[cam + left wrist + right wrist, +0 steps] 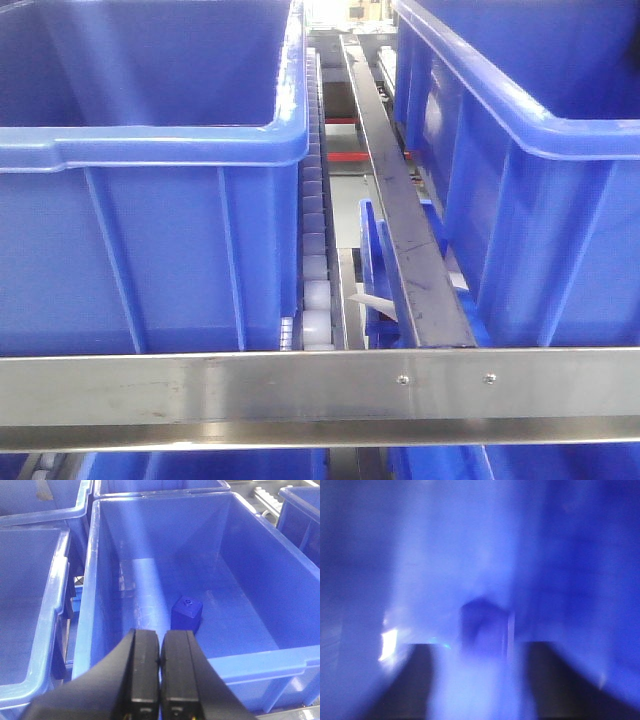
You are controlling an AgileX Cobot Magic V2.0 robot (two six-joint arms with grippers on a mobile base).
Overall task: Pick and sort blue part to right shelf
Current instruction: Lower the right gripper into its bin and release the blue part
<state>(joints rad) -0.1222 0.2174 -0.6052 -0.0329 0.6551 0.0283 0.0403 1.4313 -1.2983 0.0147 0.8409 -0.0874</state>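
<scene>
The right shelf's flat screwed steel front rail [300, 385] runs across the front view, with a white roller track [315, 250] behind it and large blue bins on the left [150, 250] and right [540, 200]. Only a sliver of a gripper shows in that view, at the upper right edge. In the left wrist view a small dark blue part [186, 614] with a hole on top sits on the floor of a large blue bin [92, 580]. My left gripper [160, 635] is shut and empty, above the bin's near rim. The right wrist view is heavily blurred. My right gripper [481, 650] is open, and a blue part [482, 622] lies between and just beyond its fingers, inside a blue bin.
More blue bins stand to the left [30, 595] and behind [160, 486] in the left wrist view, with another at the right [302, 515]. A dark steel divider bar [400, 220] runs back between the two front bins. Lower bins show under the front rail.
</scene>
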